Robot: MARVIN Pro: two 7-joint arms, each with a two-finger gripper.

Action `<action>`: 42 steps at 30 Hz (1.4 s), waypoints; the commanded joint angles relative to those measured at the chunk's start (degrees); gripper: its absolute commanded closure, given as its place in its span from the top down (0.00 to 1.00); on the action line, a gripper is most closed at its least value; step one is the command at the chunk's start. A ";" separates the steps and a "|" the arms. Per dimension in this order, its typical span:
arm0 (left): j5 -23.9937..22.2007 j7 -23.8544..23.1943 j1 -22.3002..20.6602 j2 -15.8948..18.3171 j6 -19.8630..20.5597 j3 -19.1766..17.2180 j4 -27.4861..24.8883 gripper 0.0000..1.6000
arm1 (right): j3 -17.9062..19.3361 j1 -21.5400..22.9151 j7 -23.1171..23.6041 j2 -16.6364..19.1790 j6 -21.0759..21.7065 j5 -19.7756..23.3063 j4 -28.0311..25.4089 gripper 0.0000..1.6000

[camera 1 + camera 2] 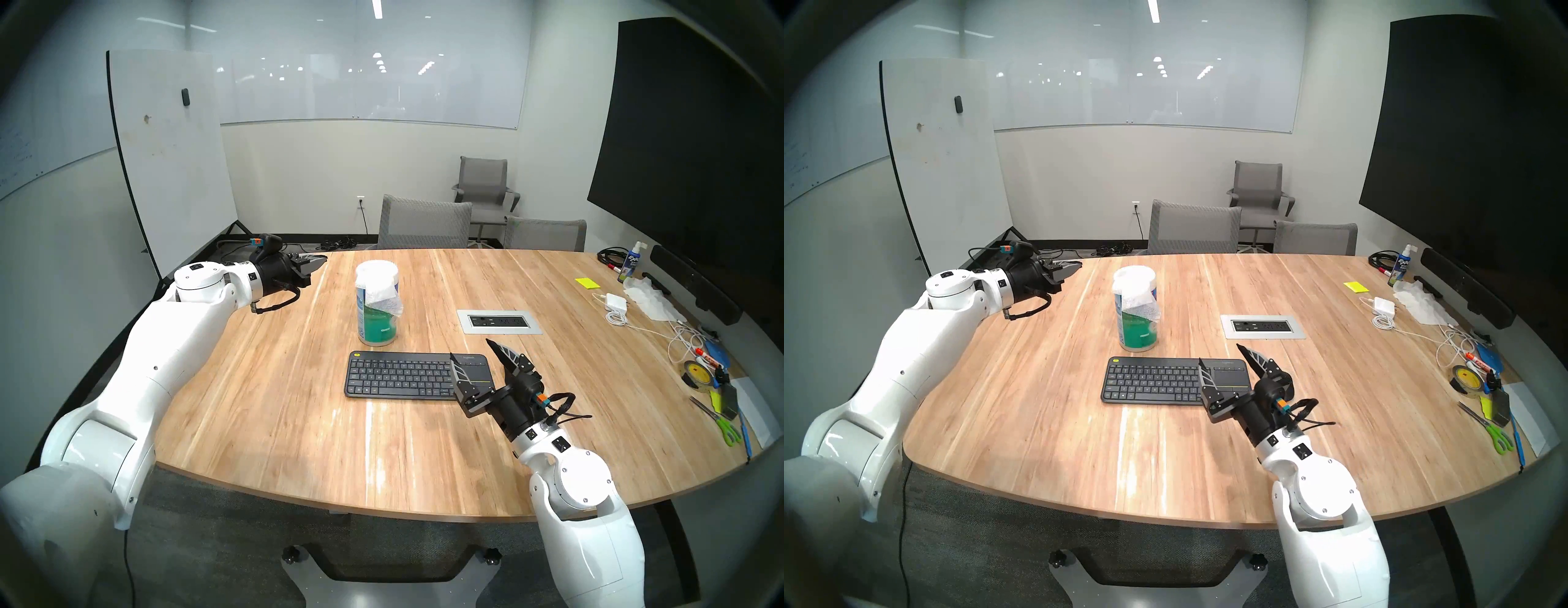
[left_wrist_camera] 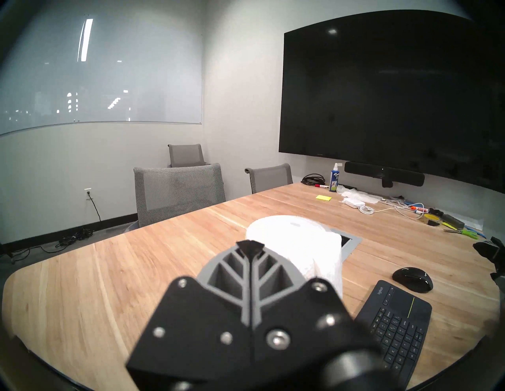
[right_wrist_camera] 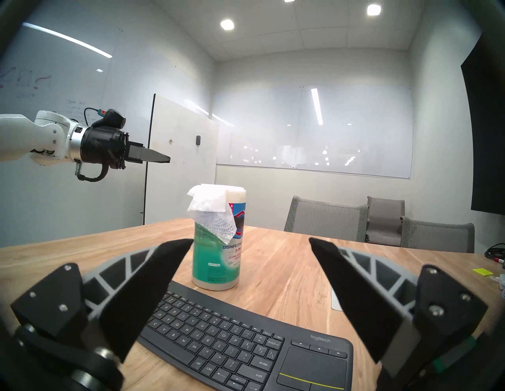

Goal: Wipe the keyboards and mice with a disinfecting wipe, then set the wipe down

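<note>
Wood-grain counter [image 1: 297, 424] fills the meeting room in front of you, and your right claw [image 1: 473, 358] hangs just above the touchpad end of the keyboard [image 1: 403, 375], spread wide and empty. From that claw the wipe [image 3: 216, 211] lies ahead and a little to the left, draped over the lid of the canister [image 3: 216, 262] that stands upright just behind the keyboard. Its loose flap hangs down the side facing this claw. The keyboard's long axis runs left to right across your front.

Your left claw [image 3: 159, 157] is pressed together, holding nothing, high and off to the canister's left. I judge the left claw nearer, so the 1st pull should be its job. The mouse [image 2: 412, 279] sits beside the keyboard's touchpad end, hidden from the head cameras by the right claw.
</note>
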 commanded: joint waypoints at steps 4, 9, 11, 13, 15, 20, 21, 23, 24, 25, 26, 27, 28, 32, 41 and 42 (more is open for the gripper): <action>1.95 -0.01 -7.92 -3.20 0.61 0.52 4.81 0.00 | -1.05 1.06 -0.15 -0.68 0.22 -0.24 -1.60 1.00; 3.28 -0.26 -9.65 -4.57 0.57 0.34 7.31 0.00 | -1.33 1.18 -0.32 -0.80 0.32 -0.65 -1.38 1.00; 3.80 -0.55 -10.66 -5.21 0.41 0.52 8.82 0.00 | -1.44 1.31 -0.41 -0.83 0.39 -0.78 -1.25 1.00; 4.27 -0.82 -11.35 -5.84 0.16 0.48 10.02 0.00 | -1.56 1.42 -0.47 -0.85 0.46 -0.87 -1.13 1.00; 4.69 -1.31 -12.47 -6.46 -0.21 0.81 11.77 0.00 | -1.71 1.52 -0.53 -0.88 0.53 -0.95 -0.98 1.00; 5.57 -2.43 -14.64 -7.98 -1.29 1.23 15.37 0.00 | -2.13 1.78 -0.75 -1.01 0.67 -1.17 -0.45 1.00; 5.72 -2.72 -15.20 -8.35 -1.55 1.40 16.30 0.00 | -2.22 1.82 -0.79 -1.03 0.71 -1.22 -0.33 1.00; 6.05 -2.96 -15.97 -9.13 -2.06 1.53 17.71 0.00 | -2.38 1.89 -0.88 -1.05 0.74 -1.30 -0.15 1.00; 6.15 -3.08 -16.32 -9.47 -2.26 1.60 18.32 0.00 | -2.44 1.92 -0.91 -1.06 0.76 -1.32 -0.09 1.00; 6.31 -3.30 -16.74 -9.85 -2.59 1.66 19.13 0.00 | -2.50 1.95 -0.94 -1.06 0.78 -1.35 -0.03 1.00; 6.45 -3.43 -17.06 -10.14 -2.84 1.73 19.76 0.00 | -2.55 1.97 -0.97 -1.07 0.80 -1.37 0.01 1.00; 6.58 -3.58 -17.39 -10.46 -3.11 1.79 20.43 0.00 | -2.60 2.00 -1.00 -1.07 0.82 -1.39 0.06 1.00; 6.78 -3.85 -17.86 -10.80 -3.52 1.84 21.39 0.00 | -2.65 2.02 -1.04 -1.07 0.83 -1.42 0.10 1.00; 7.34 -4.69 -19.63 -12.01 -4.95 1.90 24.83 0.00 | -2.88 2.11 -1.20 -1.07 1.00 -1.57 0.40 1.00; 7.79 -5.85 -22.43 -14.08 -7.36 2.05 30.65 0.00 | -3.19 2.32 -1.55 -1.14 1.27 -1.74 0.79 1.00; 7.83 -5.94 -22.69 -14.32 -7.60 2.08 31.19 0.00 | -3.24 2.35 -1.58 -1.16 1.32 -1.74 0.82 1.00</action>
